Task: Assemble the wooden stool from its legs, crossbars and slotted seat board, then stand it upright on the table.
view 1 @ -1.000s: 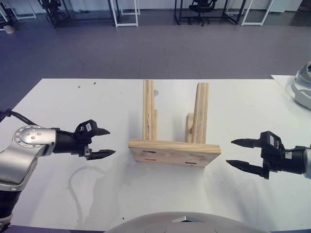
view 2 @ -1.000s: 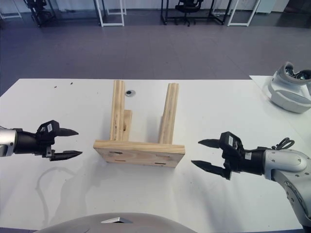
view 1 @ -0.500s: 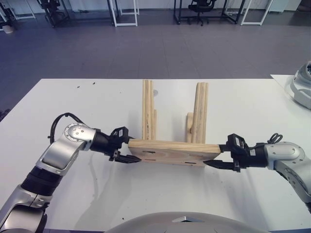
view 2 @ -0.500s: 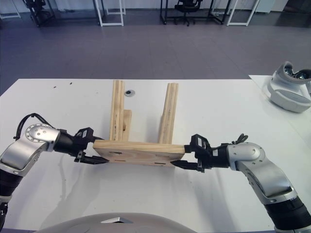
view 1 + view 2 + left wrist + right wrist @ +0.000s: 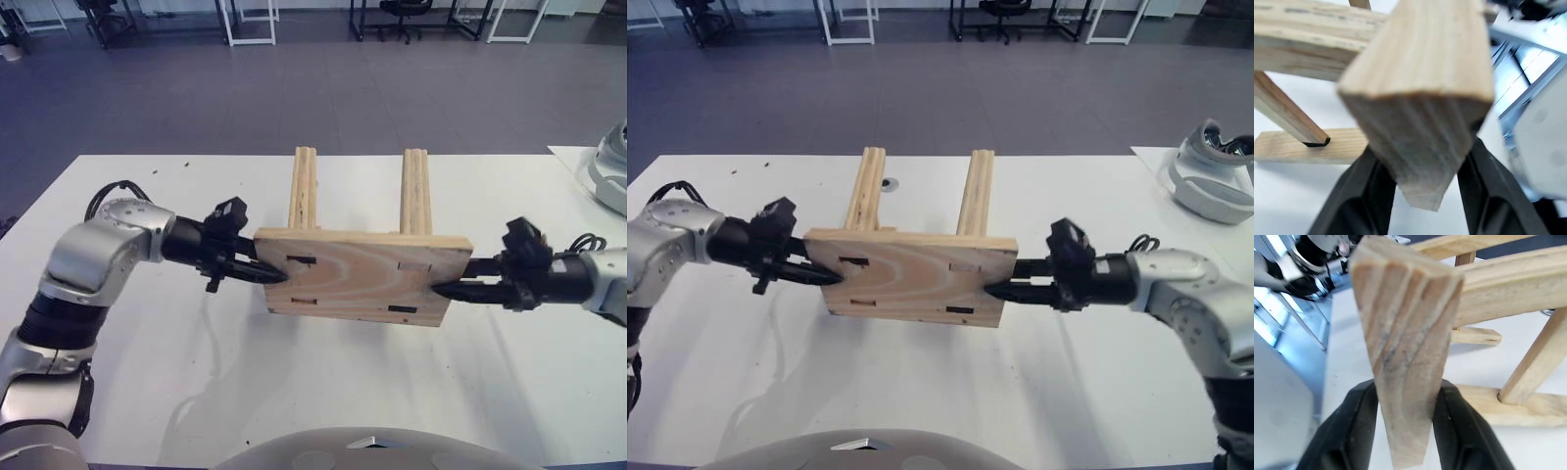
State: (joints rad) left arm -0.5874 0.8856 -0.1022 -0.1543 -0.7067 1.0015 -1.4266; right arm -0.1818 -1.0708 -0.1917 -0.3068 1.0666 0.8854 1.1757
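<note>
The assembled wooden stool is held above the white table (image 5: pixel 294 401), its slotted seat board (image 5: pixel 358 279) facing me. Two legs (image 5: pixel 304 186) (image 5: pixel 415 186) point away toward the table's far side. My left gripper (image 5: pixel 263 274) is shut on the board's left end. On the right end my right gripper (image 5: pixel 446 289) is shut. In the left wrist view black fingers (image 5: pixel 1366 196) clamp the board's end (image 5: pixel 1420 112), with a crossbar (image 5: pixel 1308 145) behind. The right wrist view has fingers (image 5: pixel 1352 426) pinching the board's edge (image 5: pixel 1405 342).
A white and grey headset (image 5: pixel 1215 176) lies at the table's far right. A small dark hole (image 5: pixel 885 183) marks the table behind the left leg. Beyond the far edge lies grey floor with desks and chairs.
Both grippers came in from the sides, shut on the seat board's ends and lifted the stool, tipping the board's face up toward me.
</note>
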